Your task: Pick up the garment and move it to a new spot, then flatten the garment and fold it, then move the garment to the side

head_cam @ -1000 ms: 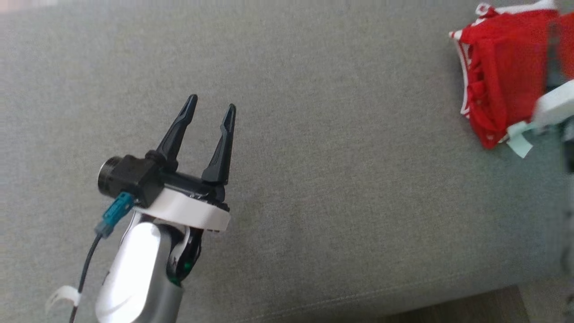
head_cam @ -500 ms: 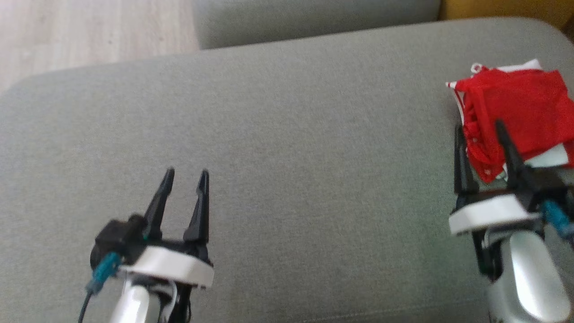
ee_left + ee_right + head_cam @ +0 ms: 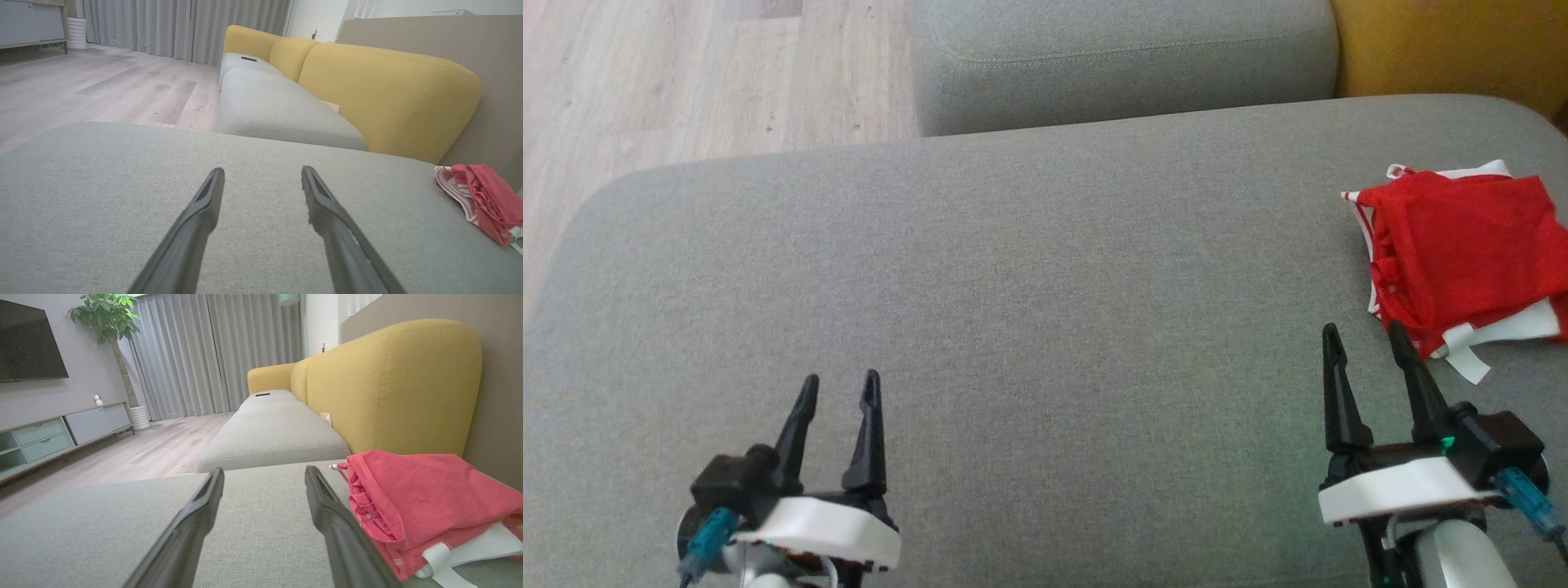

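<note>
A broad grey fabric cushion (image 3: 1013, 286) bears everything here, its weave smooth and its far left corner rounded. At its far right lies a folded red garment (image 3: 1462, 245) with white trim, resting flat close to the right edge.

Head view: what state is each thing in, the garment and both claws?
Garment: loosely folded, lying at the right end of the cushion, not held.
Left claw: open, empty, over bare cushion.
Right claw: open, empty, close beside the garment's near edge.
</note>
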Motion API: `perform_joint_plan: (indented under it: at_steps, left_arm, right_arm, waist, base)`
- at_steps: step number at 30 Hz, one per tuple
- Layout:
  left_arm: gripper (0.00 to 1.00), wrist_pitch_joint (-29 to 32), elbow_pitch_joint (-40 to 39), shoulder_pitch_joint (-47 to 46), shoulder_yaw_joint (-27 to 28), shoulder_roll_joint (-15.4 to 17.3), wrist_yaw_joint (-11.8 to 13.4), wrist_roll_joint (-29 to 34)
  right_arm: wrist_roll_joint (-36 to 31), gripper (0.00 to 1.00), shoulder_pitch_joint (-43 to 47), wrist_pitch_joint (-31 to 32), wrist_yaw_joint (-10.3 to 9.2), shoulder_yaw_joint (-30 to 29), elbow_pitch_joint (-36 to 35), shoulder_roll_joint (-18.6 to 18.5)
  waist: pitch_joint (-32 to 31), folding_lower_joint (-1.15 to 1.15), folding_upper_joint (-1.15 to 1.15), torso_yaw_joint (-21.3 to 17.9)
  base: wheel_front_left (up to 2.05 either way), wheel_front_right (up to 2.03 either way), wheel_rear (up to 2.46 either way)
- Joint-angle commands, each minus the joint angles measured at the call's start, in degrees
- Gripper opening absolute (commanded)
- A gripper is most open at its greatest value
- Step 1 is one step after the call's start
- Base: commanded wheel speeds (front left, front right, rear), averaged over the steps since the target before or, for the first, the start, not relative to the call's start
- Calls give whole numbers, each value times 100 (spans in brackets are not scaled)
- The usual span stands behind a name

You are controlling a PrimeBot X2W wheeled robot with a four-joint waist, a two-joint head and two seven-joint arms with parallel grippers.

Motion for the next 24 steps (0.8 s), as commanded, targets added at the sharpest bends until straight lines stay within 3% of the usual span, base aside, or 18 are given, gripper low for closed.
perform_joint_plan:
  at_steps: [1, 22, 24]
  left_arm:
    - [100, -70, -239, -168, 238, 11, 78, 39]
    - [100, -70, -274, -171, 263, 11, 403, 244]
    - [100, -70, -290, -167, 227, 11, 343, 222]
  right_arm:
    - [-1, 100, -133, -76, 20, 148, -243, -23]
    - [-24, 100, -124, -77, 20, 212, -231, -23]
    - [-21, 100, -128, -77, 20, 223, -228, -23]
  waist:
    - [8, 0, 0, -10]
    - [9, 0, 0, -57]
    - [5, 0, 0, -65]
  base:
    - [0, 0, 0]
    - [0, 0, 0]
    - [0, 0, 0]
